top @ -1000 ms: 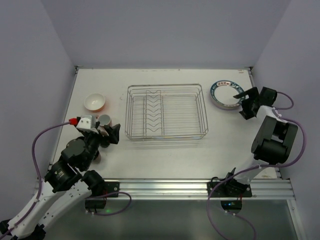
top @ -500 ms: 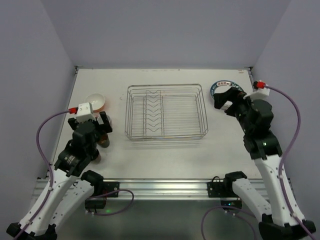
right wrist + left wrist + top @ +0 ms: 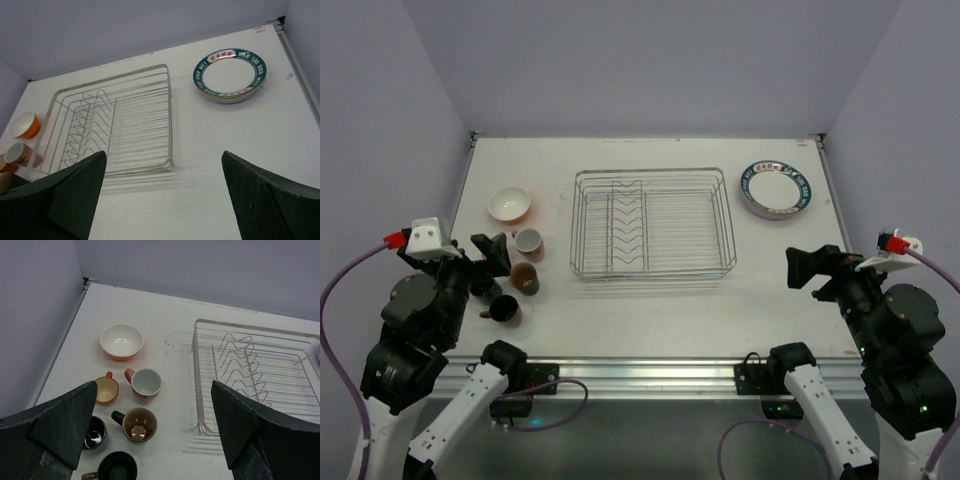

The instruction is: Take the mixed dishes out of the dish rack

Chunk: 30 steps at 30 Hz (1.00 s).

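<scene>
Overhead, two wrist views (rack (image 3: 650, 171) shared)

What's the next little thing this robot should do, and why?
Probably just stop: the dish rack looks empty, the plates sit stacked right of it, the bowl and cups left of it, and the left pincer and right pincer are open and empty.

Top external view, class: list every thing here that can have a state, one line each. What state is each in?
dish rack: empty, standing on the table
stack of plates: out of the rack, patterned plate on top
orange bowl: upright, empty, on the table
cups: five, upright on the table, left of the rack
left hand: open, holding nothing
right hand: open, holding nothing
</scene>
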Each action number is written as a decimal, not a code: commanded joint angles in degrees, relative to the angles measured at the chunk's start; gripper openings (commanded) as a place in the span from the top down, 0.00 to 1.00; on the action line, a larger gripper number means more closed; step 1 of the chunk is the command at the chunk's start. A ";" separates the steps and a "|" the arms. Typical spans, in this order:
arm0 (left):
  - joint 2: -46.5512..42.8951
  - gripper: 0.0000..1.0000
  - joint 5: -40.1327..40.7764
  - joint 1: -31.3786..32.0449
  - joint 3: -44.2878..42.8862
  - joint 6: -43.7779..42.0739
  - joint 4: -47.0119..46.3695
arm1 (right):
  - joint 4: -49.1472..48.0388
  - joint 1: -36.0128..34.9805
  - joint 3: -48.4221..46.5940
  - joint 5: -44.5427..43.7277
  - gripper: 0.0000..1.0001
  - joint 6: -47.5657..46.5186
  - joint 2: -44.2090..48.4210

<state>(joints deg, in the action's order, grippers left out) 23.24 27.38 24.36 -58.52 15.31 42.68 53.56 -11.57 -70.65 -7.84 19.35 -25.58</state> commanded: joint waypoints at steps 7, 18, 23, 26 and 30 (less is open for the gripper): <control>-6.01 0.00 -3.02 -0.45 -8.45 -0.64 13.57 | 9.19 -0.12 -0.36 1.07 0.01 -4.24 7.12; -8.39 0.00 -5.14 -0.45 -6.69 0.16 12.08 | 9.02 -0.20 -0.72 -2.18 0.01 -7.66 12.84; -8.83 0.00 -2.33 -0.45 -5.47 -0.02 10.85 | 8.58 -0.12 -0.54 -1.66 0.01 -8.10 12.84; -9.44 0.00 -1.54 -0.37 -5.11 -0.11 10.50 | 7.97 -0.12 -0.10 -1.48 0.01 -8.19 12.93; -10.32 0.00 -1.10 -0.45 -4.85 -0.19 10.32 | 5.95 -0.12 1.22 -0.78 0.01 -7.14 14.24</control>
<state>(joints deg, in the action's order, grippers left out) 13.80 25.12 24.38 -63.77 15.68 54.50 61.80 -11.62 -70.52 -9.37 12.97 -12.19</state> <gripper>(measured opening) 0.997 0.990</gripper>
